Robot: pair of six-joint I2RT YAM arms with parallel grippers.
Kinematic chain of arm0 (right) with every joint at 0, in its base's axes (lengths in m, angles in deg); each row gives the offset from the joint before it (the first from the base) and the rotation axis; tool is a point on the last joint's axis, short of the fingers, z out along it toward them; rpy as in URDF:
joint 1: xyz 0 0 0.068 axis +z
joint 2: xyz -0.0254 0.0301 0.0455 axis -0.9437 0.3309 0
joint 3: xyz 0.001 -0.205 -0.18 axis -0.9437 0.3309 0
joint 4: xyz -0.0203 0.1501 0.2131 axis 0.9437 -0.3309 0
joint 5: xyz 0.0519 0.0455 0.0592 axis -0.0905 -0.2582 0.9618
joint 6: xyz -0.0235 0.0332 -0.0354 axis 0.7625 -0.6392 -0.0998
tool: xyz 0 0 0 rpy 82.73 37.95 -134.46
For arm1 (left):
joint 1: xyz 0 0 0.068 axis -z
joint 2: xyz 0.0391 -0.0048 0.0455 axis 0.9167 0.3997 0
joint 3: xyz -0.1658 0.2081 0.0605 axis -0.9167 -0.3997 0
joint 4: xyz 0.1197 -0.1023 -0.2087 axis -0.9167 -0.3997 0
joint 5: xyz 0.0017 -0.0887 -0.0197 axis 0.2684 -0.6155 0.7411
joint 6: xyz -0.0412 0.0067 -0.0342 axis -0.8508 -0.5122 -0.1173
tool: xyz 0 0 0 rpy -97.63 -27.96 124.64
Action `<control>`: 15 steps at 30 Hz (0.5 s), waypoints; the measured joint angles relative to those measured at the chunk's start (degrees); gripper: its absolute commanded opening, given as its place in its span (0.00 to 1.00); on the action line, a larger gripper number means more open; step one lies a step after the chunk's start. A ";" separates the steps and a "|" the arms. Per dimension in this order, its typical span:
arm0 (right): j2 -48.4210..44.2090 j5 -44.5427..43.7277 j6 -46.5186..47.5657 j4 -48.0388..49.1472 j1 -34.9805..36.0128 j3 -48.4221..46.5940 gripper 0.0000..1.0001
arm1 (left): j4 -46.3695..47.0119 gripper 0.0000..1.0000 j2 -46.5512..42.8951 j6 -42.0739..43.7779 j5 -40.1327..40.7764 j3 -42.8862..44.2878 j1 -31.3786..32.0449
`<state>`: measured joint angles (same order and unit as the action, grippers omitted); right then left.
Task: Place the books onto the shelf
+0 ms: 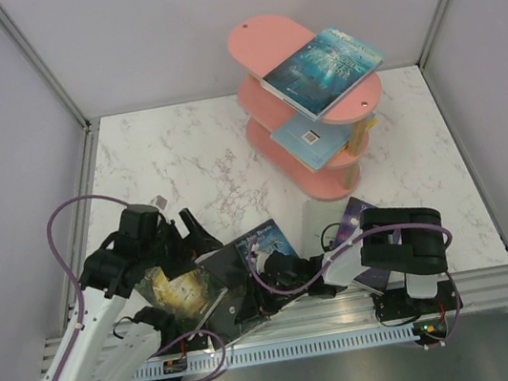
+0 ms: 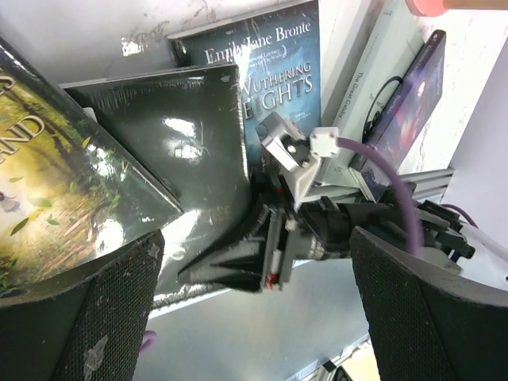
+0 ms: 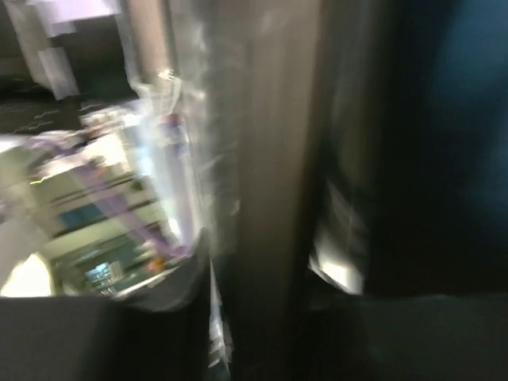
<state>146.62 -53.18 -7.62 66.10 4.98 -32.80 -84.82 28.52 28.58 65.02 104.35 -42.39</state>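
Seven thin paperbacks [image 1: 322,68]: two on pink three-tier shelf [image 1: 254,40], five nearer. The left gripper [image 2: 254,238] gapes empty; the right gripper [image 2: 202,270] grasp is unreadable, its wrist view blurred.

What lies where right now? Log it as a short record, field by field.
shelf: pink three-tier shelf, far side of table
on shelf: teal-blue book on top tier; pale blue book on a tier below
off shelf: green-gold book, dark grey book, Wuthering Heights, The Great Gatsby, purple book, all at the near edge
left tool: open, over the near books, holding nothing
right tool: at the dark grey book's edge; grip unclear
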 measured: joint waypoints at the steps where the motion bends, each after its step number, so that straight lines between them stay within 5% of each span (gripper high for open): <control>1: 0.83 1.33 -1.84 3.30 -0.02 0.83 0.11 | 0.00 1.00 -0.15 0.00 -0.33 -0.07 0.02; 2: 0.39 1.99 -2.47 5.73 0.07 1.03 0.00 | -0.02 1.00 -0.44 0.00 -0.66 -0.17 0.00; 8: -5.57 -1.90 -2.40 -2.34 1.64 0.76 0.00 | -0.20 1.00 -1.44 0.22 -0.70 -0.17 0.00; 15: -26.60 -11.54 0.04 -31.08 2.40 2.75 0.00 | -0.92 1.00 0.00 0.92 -0.15 3.85 0.00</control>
<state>120.02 -64.72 -7.58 35.02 7.38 -30.04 -85.73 28.52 29.50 64.87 108.20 -42.39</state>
